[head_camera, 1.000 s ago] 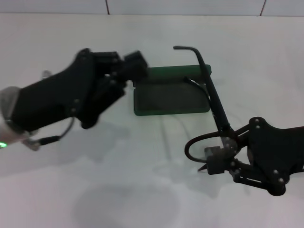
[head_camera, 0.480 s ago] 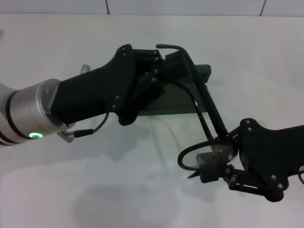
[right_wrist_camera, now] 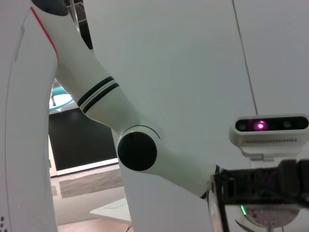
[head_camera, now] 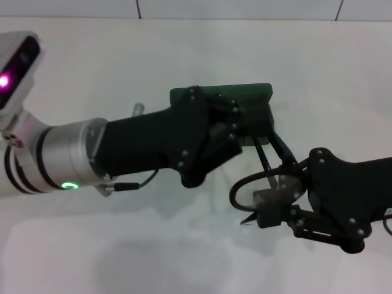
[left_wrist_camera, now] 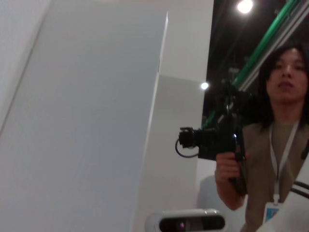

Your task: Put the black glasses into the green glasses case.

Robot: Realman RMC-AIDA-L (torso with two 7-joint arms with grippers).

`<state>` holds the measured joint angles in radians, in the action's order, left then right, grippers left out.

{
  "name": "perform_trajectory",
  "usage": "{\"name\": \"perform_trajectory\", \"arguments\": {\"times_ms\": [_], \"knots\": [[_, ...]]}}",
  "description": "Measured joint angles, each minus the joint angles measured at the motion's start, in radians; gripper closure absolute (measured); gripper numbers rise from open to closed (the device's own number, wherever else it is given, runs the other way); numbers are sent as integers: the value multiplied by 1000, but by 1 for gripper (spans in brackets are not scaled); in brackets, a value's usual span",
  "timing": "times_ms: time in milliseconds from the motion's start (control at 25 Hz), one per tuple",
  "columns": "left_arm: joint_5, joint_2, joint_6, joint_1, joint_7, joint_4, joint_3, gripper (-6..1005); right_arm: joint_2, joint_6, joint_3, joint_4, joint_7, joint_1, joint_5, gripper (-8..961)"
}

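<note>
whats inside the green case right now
Cannot tell: the left gripper covers nearly all of the green case. The black glasses are outside it, front held by the right gripper.

The left end effector (head_camera: 254,122) hides most of the green glasses case (head_camera: 220,94) and the black glasses' (head_camera: 269,174) temple tips

A: Left arm?
B: Stretched across the middle; left gripper (head_camera: 254,119) at its far end, finger state unreadable.

A: Right arm?
B: Low at the right; right gripper (head_camera: 269,205) clamped, pointing toward the left gripper.
</note>
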<state>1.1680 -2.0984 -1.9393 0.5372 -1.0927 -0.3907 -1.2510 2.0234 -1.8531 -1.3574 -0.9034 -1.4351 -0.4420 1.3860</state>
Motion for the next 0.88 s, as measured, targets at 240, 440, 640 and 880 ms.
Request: {"name": "perform_trajectory", "arguments": {"times_ms": [240, 440, 640, 880], "knots": [[-1, 0, 12, 4, 2, -5, -14, 968, -1, 2, 0, 29, -7, -3, -1, 841], [14, 2, 13, 12, 1, -5, -17, 968, -2, 2, 1, 40, -8, -6, -1, 841], [24, 3, 13, 25, 1, -5, -63, 968, 0, 2, 1, 47, -8, -9, -1, 842], [24, 2, 14, 28, 1, -5, -79, 968, 0, 2, 0, 53, -8, -10, -1, 841]]}}
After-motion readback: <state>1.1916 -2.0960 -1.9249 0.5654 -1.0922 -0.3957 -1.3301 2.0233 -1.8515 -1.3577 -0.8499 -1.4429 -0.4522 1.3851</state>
